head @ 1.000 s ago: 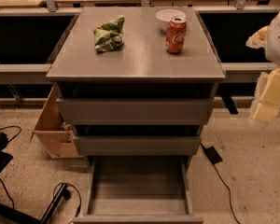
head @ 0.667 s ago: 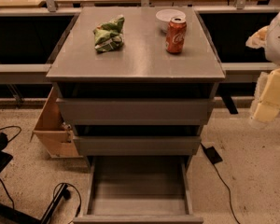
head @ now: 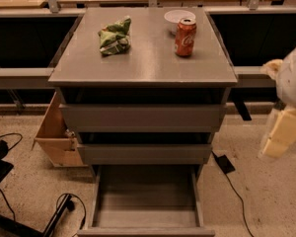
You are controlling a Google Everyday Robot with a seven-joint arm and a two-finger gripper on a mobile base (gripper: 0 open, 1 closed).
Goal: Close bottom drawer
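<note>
Claw (head: 280,134): held at the right edge, well apart from the cabinet (head: 143,117); open. Bottom drawer (head: 145,201): pulled out at floor level. Wooden box (head: 56,137): set at the cabinet's left. Tabletop (head: 148,58): green bag (head: 114,36), red can (head: 185,37), white bowl (head: 177,16).

bottom drawer (head: 145,204) | grey, flat front | pulled out, lowest | gripper (head: 281,135) right, well apart
</note>
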